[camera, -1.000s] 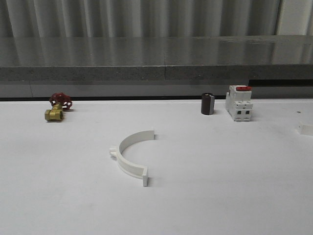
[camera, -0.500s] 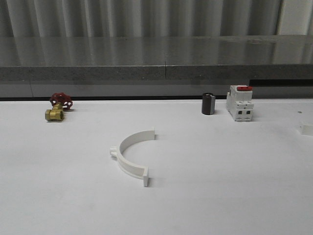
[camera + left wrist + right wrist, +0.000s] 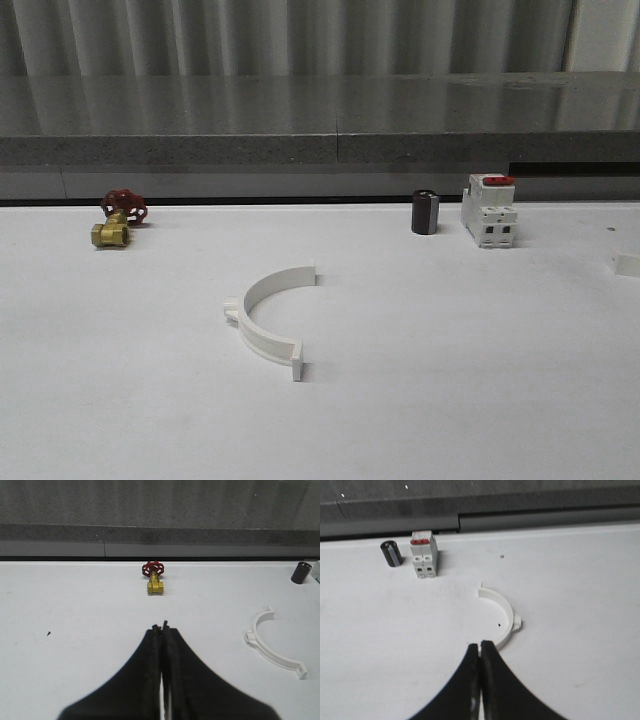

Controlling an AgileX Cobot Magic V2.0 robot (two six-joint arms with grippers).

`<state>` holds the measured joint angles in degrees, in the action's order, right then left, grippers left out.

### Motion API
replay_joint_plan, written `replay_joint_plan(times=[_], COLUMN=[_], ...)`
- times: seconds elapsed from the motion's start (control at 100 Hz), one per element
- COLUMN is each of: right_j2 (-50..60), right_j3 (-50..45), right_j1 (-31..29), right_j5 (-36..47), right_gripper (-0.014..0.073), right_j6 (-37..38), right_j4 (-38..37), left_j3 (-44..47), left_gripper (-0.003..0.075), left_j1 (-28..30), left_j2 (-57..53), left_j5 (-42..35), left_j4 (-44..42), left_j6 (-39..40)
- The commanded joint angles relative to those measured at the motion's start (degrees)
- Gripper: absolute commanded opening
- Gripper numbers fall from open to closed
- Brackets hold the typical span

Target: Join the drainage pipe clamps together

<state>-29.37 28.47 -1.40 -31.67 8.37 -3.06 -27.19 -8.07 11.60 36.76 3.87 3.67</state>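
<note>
With both halves lying apart on the white table [image 3: 120, 400], I judge the job at its opening step: nothing is gripped and nothing joined. My left gripper [image 3: 162, 628] hangs over bare tabletop with its black fingers pressed together, empty. My right gripper [image 3: 480, 645] is likewise closed on nothing, its tips well above the table and short of the second clamp half [image 3: 503, 614].

The first clamp half [image 3: 267, 312] lies flat near the middle of the table, its open side turned toward the robot's right, a small tab jutting from its outer curve and a flat flange squaring off each end. The second lies well apart, off toward the right edge of the table, where the front view catches a small white piece at the frame's edge (I take it for that half, though little of it shows). Both look like smooth, rigid white moulded plastic, thin-walled and semicircular.

Along the back sit a brass valve [image 3: 111, 234] with a red handwheel, a short dark cylinder [image 3: 425, 212] and a white boxy breaker [image 3: 489, 211] topped in red; none belongs to this job.

The next move, as I read it, calls for parting each gripper's fingers, taking a half by its arc, and bringing the two open sides to face each other so the flanges meet squarely. Thin curved walls may slip or twist under a pinch.
</note>
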Motion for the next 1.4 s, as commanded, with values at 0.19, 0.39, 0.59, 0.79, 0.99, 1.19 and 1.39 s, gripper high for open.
replay_joint_plan(times=[0.19, 0.39, 0.59, 0.79, 0.99, 1.19, 1.39], right_j2=[-21.8, -33.5, -44.0, -53.7, -64.7, -73.1, -77.6], right_j3=[14.8, 23.2, 28.9, 32.7, 39.0, 42.9, 44.7], right_j1=[0.0, 0.0, -4.1, -9.0, -9.0, -8.8, -8.8], right_j5=[-6.4, -11.9, -12.0, -14.0, -16.3, -17.5, -18.1], right_gripper=[0.0281, 0.0591, 0.0601, 0.0601, 0.0601, 0.0601, 0.0601], right_j6=[-0.3, -0.3, -0.3, -0.2, -0.3, -0.3, -0.3], right_j4=[-0.1, -0.1, -0.3, 0.4, 0.4, 0.4, 0.4], left_j3=[-1.4, -1.4, -1.4, -1.4, -1.4, -1.4, -1.4], left_gripper=[-0.002, -0.002, -0.002, -0.002, -0.002, -0.002, -0.002], left_j1=[0.1, 0.1, 0.1, 0.1, 0.1, 0.1, 0.1], left_j2=[0.6, 0.6, 0.6, 0.6, 0.6, 0.6, 0.6], left_j5=[-3.9, -3.9, -3.9, -3.9, -3.9, -3.9, -3.9], left_j4=[0.2, 0.2, 0.2, 0.2, 0.2, 0.2, 0.2], left_j6=[0.5, 0.5, 0.5, 0.5, 0.5, 0.5, 0.5])
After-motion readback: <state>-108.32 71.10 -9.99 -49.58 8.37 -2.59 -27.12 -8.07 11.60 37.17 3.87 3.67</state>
